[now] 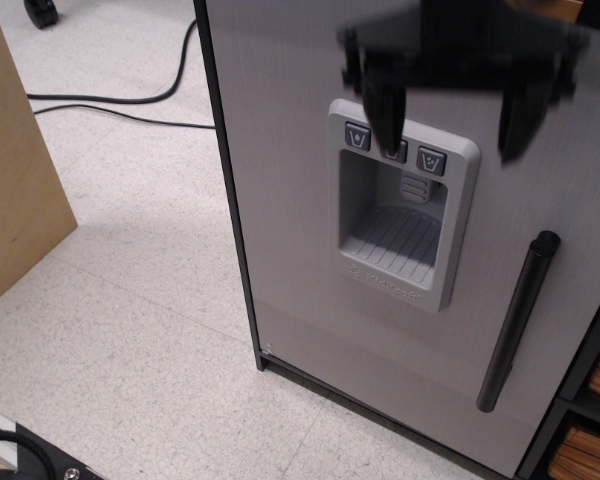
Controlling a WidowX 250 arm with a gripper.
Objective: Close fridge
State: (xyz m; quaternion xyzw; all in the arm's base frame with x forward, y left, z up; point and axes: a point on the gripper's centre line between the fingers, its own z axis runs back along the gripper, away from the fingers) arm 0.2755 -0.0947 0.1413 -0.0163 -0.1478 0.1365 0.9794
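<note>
The fridge [290, 220] stands with its light grey door flush in the dark frame. The door has a recessed dispenser panel [400, 215] with a row of buttons and a black bar handle [518, 320] at the lower right. My gripper [455, 125] is black and motion-blurred, hanging in front of the top of the dispenser panel. Its two fingers [385, 110] are spread wide apart and hold nothing. The inside of the fridge is hidden.
A tan wooden panel [15, 180] stands at the left. A black cable [120, 100] runs across the speckled floor behind it. Dark shelving [590, 400] with wooden items sits at the lower right, next to the fridge.
</note>
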